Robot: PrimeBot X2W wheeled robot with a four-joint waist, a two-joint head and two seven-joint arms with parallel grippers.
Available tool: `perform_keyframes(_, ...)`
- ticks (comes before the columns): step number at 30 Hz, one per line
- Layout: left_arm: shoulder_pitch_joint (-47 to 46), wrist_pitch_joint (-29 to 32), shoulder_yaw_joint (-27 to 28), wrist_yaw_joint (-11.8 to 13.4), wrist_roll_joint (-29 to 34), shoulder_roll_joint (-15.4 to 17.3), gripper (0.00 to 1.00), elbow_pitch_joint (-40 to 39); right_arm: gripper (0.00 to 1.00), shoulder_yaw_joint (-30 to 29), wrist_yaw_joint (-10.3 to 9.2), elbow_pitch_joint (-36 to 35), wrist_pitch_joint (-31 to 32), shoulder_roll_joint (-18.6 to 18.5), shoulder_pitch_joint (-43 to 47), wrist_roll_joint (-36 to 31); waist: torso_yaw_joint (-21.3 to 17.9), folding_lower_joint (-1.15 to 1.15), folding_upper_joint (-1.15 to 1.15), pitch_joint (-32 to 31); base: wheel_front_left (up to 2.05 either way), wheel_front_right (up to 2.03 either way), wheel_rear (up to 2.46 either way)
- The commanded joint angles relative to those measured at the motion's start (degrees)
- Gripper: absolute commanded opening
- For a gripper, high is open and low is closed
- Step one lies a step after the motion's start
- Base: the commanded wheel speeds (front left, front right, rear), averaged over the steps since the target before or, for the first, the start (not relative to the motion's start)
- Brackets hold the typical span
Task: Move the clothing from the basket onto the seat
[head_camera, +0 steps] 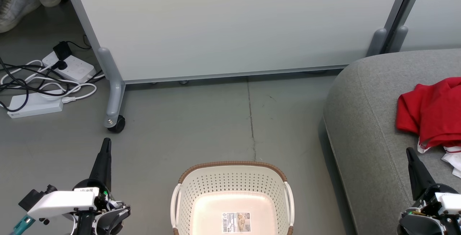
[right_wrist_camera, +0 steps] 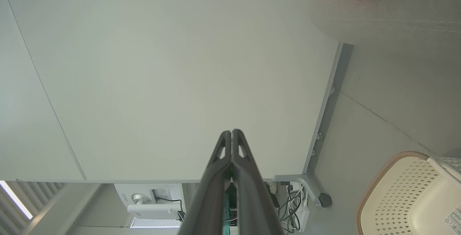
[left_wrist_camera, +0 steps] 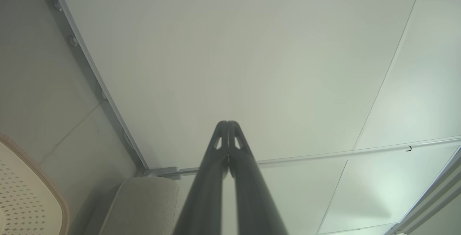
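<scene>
Clothing (head_camera: 430,111): red heap with a strip of white trim, lying crumpled on the seat, right of the basket and well apart from it; cut off in part by the picture's edge.
Basket (head_camera: 232,163): cream, perforated, brown-rimmed, upright on the floor (head_camera: 201,127); bare inside as far as visible, save for a barcode sticker (head_camera: 236,222) on the bottom; near side out of frame.
Seat (head_camera: 363,127): grey, upholstered, rounded at the corner; right of the basket, with a strip of floor between.
Left hand (head_camera: 106,142): closed on nothing, fingers pressed together; left of the basket, pointing away from it toward the panel (head_camera: 230,26).
Right hand (head_camera: 410,152): closed too, and empty; right of the basket, over the seat's near part, close to the clothing but apart from it by the look of things.
Progress: judged hardly begun, with no garment visible in the basket.
Handling: likely light, soft and limp, with no stiffness to lift by; prone to drape, trail and catch on the basket's rim; neither fragile nor slippery.
Where to take hold: at a thick bunched fold near the heap's middle, pinched deep between the fingers; not at a thin single edge or the trim, for fear of lifting one layer only.
Caution: hand to be opened before any new pinch.
</scene>
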Motion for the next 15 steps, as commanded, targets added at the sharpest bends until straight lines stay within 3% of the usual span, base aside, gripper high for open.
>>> perform_keyframes(1,-0.9,0.2,0.3,-0.3,0.0,0.2,0.0,0.0,0.0,-0.3,0.12,0.0,0.3,-0.1,-0.3,0.1,0.0,0.0,0.0,0.0,0.0,0.0,0.0)
perform_keyframes(15,-0.9,0.2,0.4,-0.3,0.1,0.2,0.0,0.0,0.0,-0.4,0.12,0.0,0.3,-0.1,-0.4,-0.1,0.0,0.0,0.0,0.0,0.0,0.0,0.0)
